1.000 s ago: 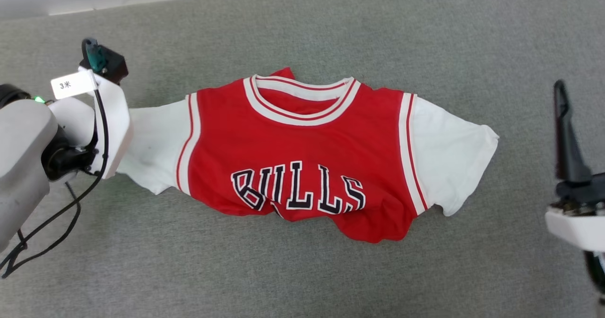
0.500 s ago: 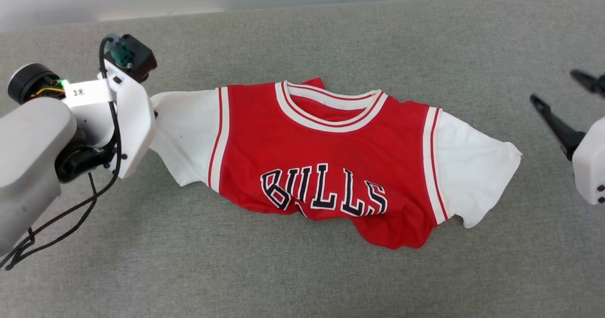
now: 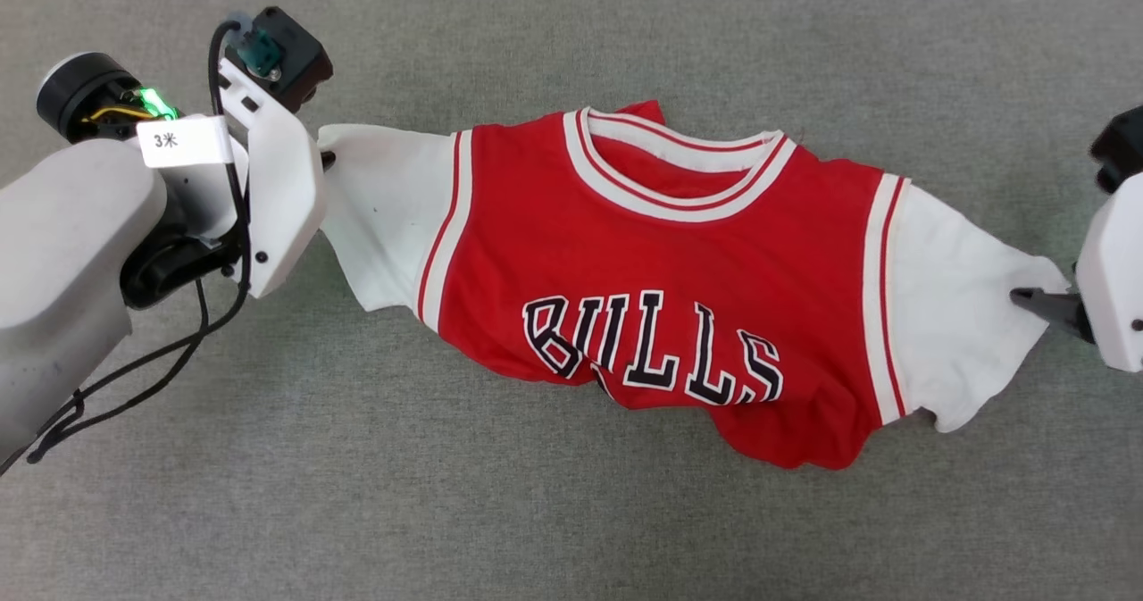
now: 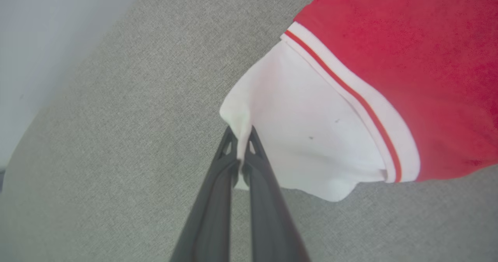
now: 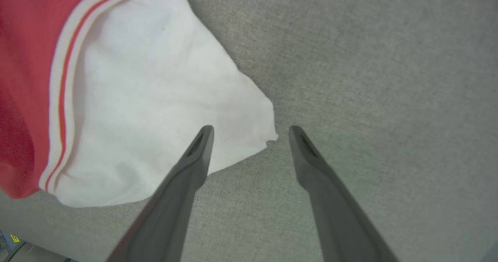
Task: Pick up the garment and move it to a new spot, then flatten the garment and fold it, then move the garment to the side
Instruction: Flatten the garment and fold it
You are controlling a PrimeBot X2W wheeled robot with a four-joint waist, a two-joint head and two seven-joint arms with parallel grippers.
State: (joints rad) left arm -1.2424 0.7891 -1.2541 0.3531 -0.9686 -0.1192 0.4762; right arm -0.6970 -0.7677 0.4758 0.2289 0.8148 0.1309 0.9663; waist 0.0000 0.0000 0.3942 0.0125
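The garment (image 3: 661,253) lies mid grey fabric surface (image 3: 571,512), long axis sleeve-to-sleeve L–R, w/ L gripper (image 4: 241,134) pinching the L sleeve corner and R gripper (image 5: 251,130) spread wide, R sleeve corner between its tips, so R closes next, prob.
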